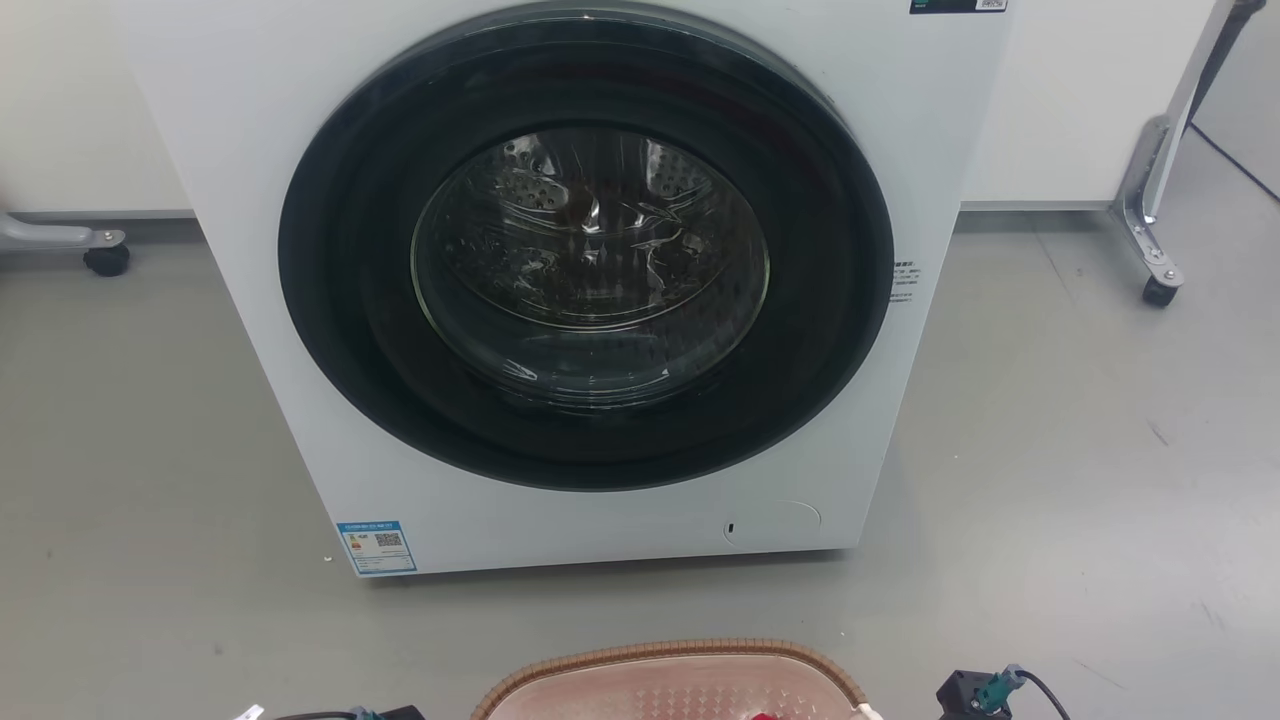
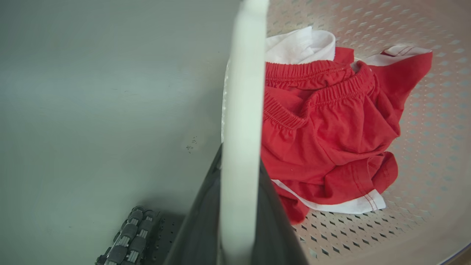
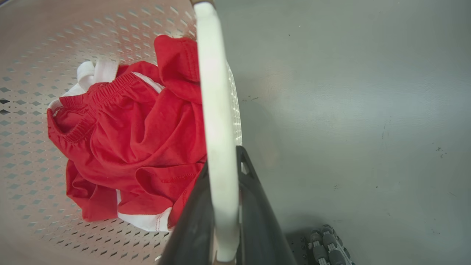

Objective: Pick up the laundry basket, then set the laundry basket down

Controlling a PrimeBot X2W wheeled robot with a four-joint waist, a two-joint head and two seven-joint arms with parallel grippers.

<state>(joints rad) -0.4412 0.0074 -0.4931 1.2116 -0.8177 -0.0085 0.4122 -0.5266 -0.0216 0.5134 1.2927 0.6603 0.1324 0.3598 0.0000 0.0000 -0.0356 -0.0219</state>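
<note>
Grey floor (image 1: 1050, 480) open beside laundry basket (image 1: 680, 648); left hand (image 2: 241, 162), right hand (image 3: 222, 158) pinch handles (image 2: 243, 92).

A white front-loading washer (image 1: 300, 150) stands in the middle of the head view, its round dark-rimmed glass door (image 1: 590, 250) shut and a small blue-edged label (image 1: 378, 546) at the lower left corner of its front. Around it is grey floor (image 1: 1050, 450), with a black caster (image 1: 106, 259) at the far left and another (image 1: 1158, 290) at the upper right. In the left wrist view a crumpled red garment (image 2: 331, 136) with white trim lies right of centre.
</note>
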